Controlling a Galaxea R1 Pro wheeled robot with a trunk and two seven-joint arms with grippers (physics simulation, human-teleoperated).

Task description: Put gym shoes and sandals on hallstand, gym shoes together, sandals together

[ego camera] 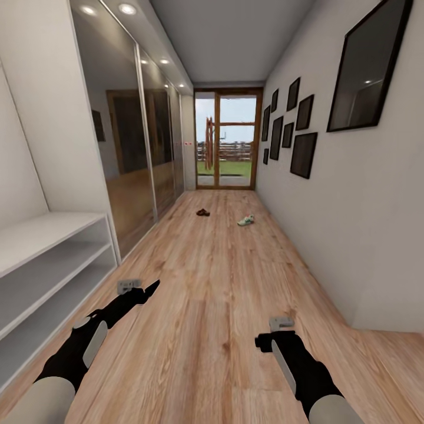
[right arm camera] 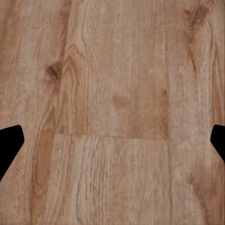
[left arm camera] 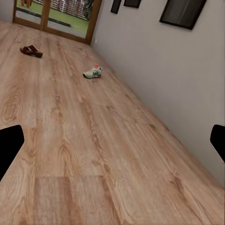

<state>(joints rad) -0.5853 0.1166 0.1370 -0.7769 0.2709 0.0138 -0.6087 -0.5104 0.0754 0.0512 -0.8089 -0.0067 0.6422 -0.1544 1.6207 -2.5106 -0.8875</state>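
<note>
nearest, two black arms over bare plank: left gripper low toward the hallstand side, right gripper toward the picture wall. in each wrist view, dark fingertips at opposite edges with open floor between, so both spread wide, holding nothing. right fingertips likewise apart over wood grain.

along the left wall, the light-grey hallstand, long tiers bare, running lengthwise with the corridor; beyond it a mirrored wardrobe.

far down the corridor floor, near the glass door: one gym shoe by the right wall, long axis skewed across the planks, toe end too small to tell; one brown sandal nearer the middle, well apart from it. dark frames on the right wall.
</note>
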